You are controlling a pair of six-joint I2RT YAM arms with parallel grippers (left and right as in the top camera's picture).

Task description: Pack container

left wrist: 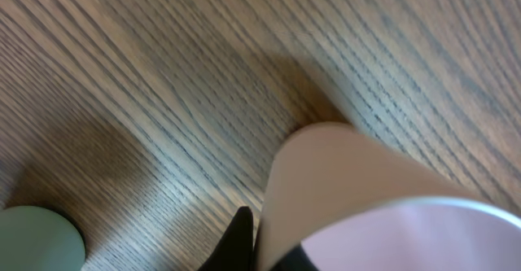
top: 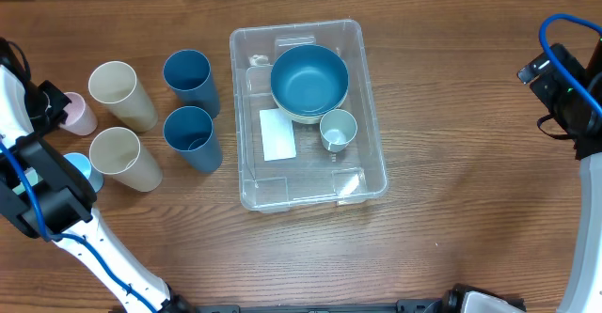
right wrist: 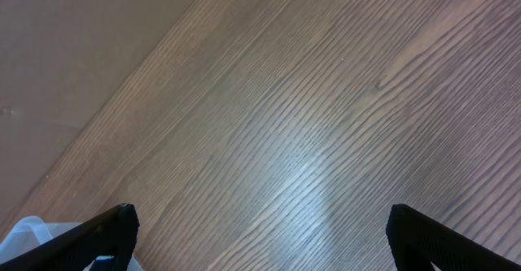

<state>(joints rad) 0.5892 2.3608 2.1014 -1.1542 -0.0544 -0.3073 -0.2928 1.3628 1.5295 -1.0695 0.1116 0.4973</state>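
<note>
**Left hand clenched on pink cup, container mid-bench**

Overhead: the container (top: 282, 186) stands at the centre of the bench (top: 451, 219), holding a blue bowl (top: 309, 76) and a small grey cup (top: 338, 128). Far out at nine o'clock from it, the left hand (top: 55, 104) grips the pink cup (top: 83, 116).

Left wrist: a dark finger (left wrist: 236, 242) presses the cup's outer wall.

Right wrist: the right hand (right wrist: 260, 222) hangs released, jaws spread over bare wood.

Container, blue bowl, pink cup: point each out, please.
container (top: 306, 174): overhead view, bare patch of its floor.
blue bowl (top: 309, 76): overhead view, inside bottom.
pink cup (top: 83, 117): overhead view, side wall.
</note>
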